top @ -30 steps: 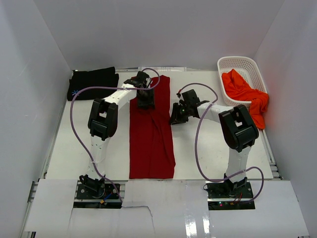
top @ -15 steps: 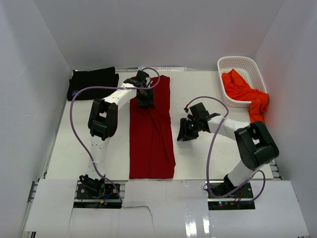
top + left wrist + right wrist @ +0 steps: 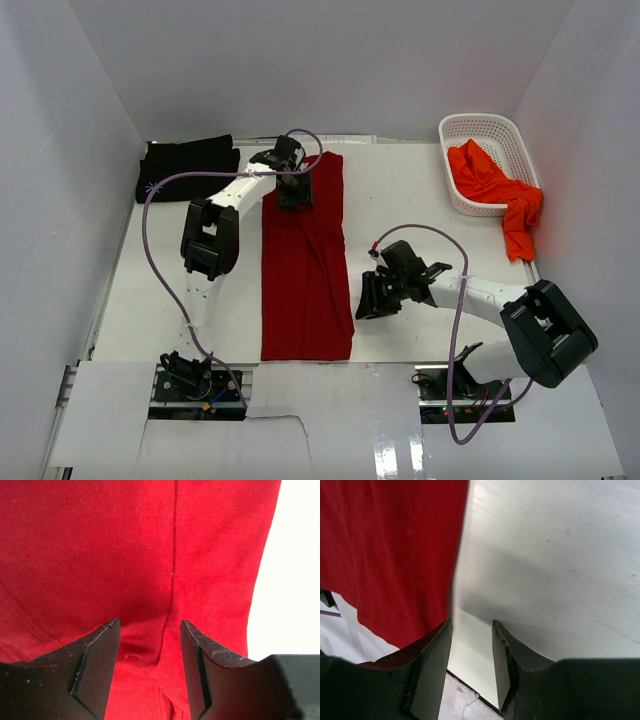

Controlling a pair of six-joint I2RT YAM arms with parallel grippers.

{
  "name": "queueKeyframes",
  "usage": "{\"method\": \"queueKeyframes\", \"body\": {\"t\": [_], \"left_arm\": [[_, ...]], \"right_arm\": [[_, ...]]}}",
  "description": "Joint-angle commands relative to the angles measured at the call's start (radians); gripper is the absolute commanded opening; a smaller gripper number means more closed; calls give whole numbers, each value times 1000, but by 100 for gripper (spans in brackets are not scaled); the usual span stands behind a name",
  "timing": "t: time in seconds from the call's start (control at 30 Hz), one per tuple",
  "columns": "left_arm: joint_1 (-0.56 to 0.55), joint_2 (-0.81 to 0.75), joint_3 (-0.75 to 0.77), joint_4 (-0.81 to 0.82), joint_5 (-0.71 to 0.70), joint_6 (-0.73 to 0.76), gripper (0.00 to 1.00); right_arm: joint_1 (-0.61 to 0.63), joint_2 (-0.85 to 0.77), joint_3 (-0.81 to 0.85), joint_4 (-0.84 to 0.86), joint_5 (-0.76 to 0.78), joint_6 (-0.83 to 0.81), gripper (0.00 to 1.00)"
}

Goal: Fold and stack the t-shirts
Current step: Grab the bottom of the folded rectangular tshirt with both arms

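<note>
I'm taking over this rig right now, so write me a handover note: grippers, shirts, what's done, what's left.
Left gripper: open, empty, low over the far end of the dark red shirt.
Right gripper: open, empty, at that shirt's right edge near its near end.
Black shirt: looks folded, far left corner.
Orange-red shirt: unfolded, hanging out of the white basket, far right.
Done: black folded; dark red laid out as a long strip.
Left: fold both reds, stack all three.

The top camera looks down on the whole scene from above. Both wrist cameras look closely at the dark red t-shirt [image 3: 305, 270], which all three views share.
</note>
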Motion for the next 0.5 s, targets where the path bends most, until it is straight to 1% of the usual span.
{"method": "queueKeyframes", "body": {"t": [0.0,0.33,0.47], "left_arm": [[5,-3,17,-19,1,-6,62],[6,30,31,-19,0,6,62],[6,37,31,-19,-2,6,62]], "right_arm": [[29,-3,-16,56,-23,39,44],[80,57,-11,114,-60,72,42],[96,81,-31,154,-86,86,39]]}}
